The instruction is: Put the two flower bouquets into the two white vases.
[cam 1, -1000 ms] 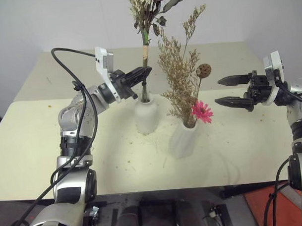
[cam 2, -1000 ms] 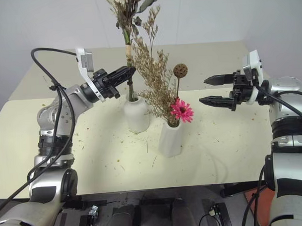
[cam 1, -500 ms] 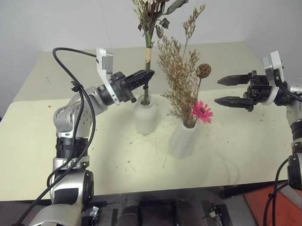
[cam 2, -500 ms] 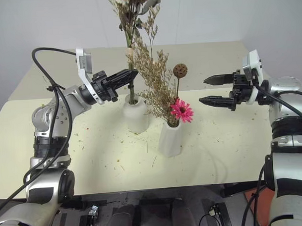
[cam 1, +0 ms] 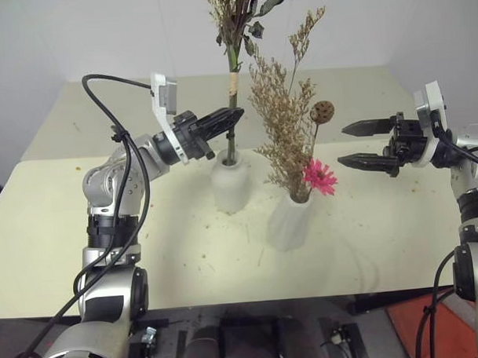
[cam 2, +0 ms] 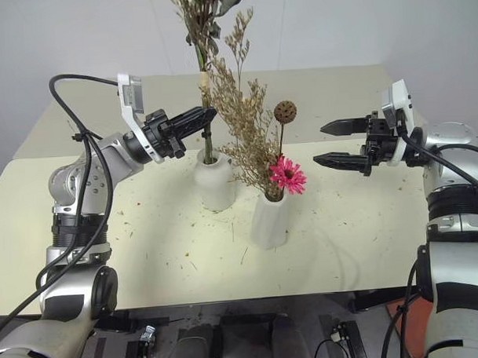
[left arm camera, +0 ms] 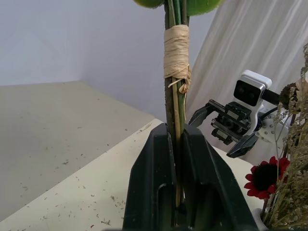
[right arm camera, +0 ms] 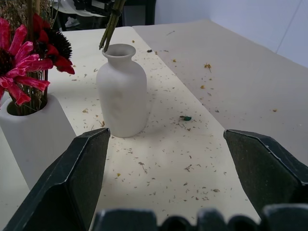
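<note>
L claw (cam 1: pixel 227 117) was clamped on the leafy bouquet's (cam 1: pixel 235 22) stems, their ends at the rim of the bottle-shaped vase (cam 1: pixel 231 184). R claw (cam 1: pixel 354 144) hung wide apart, empty. Two vases, two bouquets: dried bouquet (cam 1: pixel 288 134) stood in ribbed vase (cam 1: pixel 290 221) on worktop (cam 1: pixel 60 232).

Left gripper (cam 2: pixel 208 115) clamped on the leafy bouquet (cam 2: pixel 202 39), stems at the rim of the round vase (cam 2: pixel 215 180). Right gripper (cam 2: pixel 325 144) spread, apart from the dried bouquet (cam 2: pixel 250 131) in the ribbed vase (cam 2: pixel 270 221).
</note>
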Controlling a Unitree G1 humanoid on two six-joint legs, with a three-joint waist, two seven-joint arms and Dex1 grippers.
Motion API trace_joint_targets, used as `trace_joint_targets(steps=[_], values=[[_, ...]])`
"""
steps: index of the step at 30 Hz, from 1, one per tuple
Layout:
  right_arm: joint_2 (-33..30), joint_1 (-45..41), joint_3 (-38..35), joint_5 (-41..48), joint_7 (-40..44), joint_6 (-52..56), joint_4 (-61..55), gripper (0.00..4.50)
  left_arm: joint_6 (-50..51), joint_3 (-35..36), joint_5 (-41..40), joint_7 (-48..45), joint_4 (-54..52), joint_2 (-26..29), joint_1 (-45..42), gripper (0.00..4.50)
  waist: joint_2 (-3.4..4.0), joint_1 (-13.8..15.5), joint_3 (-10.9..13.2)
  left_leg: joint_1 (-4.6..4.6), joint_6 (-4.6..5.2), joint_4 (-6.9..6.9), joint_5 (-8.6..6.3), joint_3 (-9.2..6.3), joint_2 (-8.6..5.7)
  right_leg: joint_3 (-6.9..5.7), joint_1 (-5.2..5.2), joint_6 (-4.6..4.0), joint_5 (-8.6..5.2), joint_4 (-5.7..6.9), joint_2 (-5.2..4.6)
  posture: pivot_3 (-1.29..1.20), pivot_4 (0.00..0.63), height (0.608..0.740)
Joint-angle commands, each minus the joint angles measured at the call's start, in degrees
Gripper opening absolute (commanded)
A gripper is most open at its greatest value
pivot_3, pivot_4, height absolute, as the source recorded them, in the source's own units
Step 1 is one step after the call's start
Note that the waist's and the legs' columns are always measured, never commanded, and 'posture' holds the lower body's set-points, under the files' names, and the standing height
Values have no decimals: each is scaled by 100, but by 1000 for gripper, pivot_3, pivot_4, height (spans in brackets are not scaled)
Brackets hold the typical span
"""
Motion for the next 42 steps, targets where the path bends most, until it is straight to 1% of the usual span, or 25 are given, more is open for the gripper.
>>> trace_joint_targets(steps=[1, 9, 23, 42], values=[[-53, -26, -191, 74, 288, 83, -199, 4500, -235, 156, 17, 83, 85, -37, -277, 18, 0, 3, 0, 0, 0, 0, 0, 0, -1, 0, 0, 0, 0, 0, 0, 0, 150, 740], [-26, 31, -202, 58, 288, 82, -217, 4500, -373, 124, 98, 236, 231, -102, -315, 18, 0, 0, 0, 0, 0, 0, 0, 0, -1, 0, 0, 0, 0, 1, 0, 0, 150, 740], [-22, 74, -306, 61, 288, 193, -348, 4500, -1083, -237, 806, 131, 280, -260, 120, 18, 0, 3, 0, -1, 0, 0, 0, 0, -4, 1, -1, 0, 0, 0, -1, 0, 150, 740], [45, 65, -409, -41, 287, 208, -327, 4500, -762, -227, 716, 410, -657, -366, 910, 18, 0, 3, 0, 0, 0, 0, 0, 0, 3, 1, 0, 0, 0, 1, -1, 0, 150, 740]])
